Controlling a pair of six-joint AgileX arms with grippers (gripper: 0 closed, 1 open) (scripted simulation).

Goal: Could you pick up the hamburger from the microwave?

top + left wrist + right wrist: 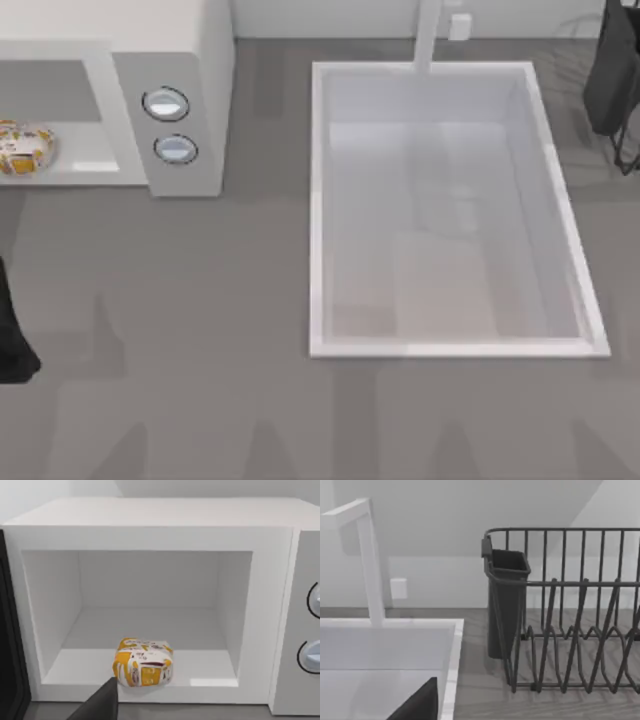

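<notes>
Hamburger, front of microwave cavity, frame's lower centre: my left gripper's state untellable; risk, clipping the cavity's front lip.

You could not read any words or numbers; the hamburger wrapper's marks were too blurry.

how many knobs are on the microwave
2. Both sit on the panel at the right end of the microwave, one above the other in the top view: the upper knob and the lower knob. None seems hidden.
</notes>
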